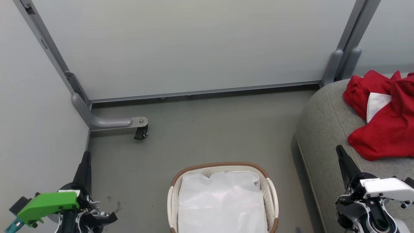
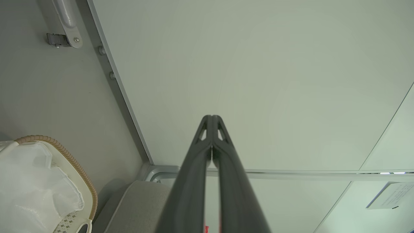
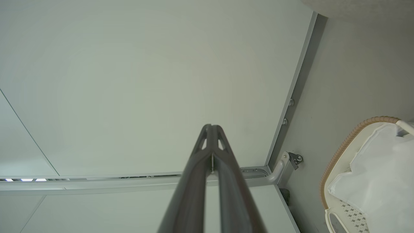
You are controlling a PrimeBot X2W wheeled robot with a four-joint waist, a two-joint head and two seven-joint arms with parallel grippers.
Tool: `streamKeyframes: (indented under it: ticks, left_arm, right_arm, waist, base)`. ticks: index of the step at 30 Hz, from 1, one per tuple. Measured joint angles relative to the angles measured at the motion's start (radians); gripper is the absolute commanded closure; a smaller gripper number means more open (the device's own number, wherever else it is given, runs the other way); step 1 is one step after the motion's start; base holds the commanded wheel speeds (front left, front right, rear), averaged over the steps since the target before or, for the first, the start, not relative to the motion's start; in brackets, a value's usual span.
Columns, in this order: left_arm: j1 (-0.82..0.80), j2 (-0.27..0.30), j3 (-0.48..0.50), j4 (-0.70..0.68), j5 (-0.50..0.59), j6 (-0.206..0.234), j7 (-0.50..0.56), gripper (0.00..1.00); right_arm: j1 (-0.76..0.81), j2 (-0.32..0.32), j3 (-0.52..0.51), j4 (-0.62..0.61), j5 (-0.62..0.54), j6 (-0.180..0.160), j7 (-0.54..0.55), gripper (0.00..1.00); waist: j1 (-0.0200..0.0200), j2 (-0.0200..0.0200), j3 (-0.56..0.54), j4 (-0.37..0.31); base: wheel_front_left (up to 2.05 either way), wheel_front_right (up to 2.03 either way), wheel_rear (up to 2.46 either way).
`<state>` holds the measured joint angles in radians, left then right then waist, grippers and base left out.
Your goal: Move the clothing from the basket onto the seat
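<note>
A: Where was the clothing?

B: The red clothing [image 1: 385, 116] lay in a heap on the grey sofa [image 1: 323, 129], at the right of the head view. The right edge cut it off, so I could not tell how far it ran or how many pieces made it up. One white panel [image 1: 376, 103] showed among the red folds

A: And the laundry basket?

B: The laundry basket [image 1: 223, 165] stood on the floor [image 1: 194, 136], left of the sofa and apart from it. The bottom edge cut off its near end. A white liner [image 1: 221, 200] covered the inside, and whatever lay beneath was hidden

A: The end effectors?

B: Both were closed on nothing. The left end effector [image 1: 86, 158] pointed up at the lower left, and in its wrist view the two dark fingers [image 2: 194, 168] met at the tips against the pale wall panel [image 1: 194, 48]. A red sliver [image 2: 205, 229] showed between them at the bottom edge, too small to name. The right end effector [image 1: 340, 152] rose at the lower right, in front of the sofa's edge and below the clothing, apart from it. Whether it touched the upholstery I could not tell

A: Anything else?

B: A small black caster [image 1: 141, 132] sat on the floor at the foot of the wall panel
</note>
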<state>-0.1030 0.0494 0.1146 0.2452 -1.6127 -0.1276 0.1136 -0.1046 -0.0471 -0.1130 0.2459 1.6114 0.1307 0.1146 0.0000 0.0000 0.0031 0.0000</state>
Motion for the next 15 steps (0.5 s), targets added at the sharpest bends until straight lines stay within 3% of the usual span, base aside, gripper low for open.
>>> streamKeyframes:
  ticks: [15]
  left_arm:
    - [0.0,0.0,0.0,0.0,0.0,0.0,0.001,1.0]
  right_arm:
    - [0.0,0.0,0.0,0.0,0.0,0.0,0.0,1.0]
  waist:
    - [0.0,0.0,0.0,0.0]
  base:
    - [0.0,0.0,0.0]
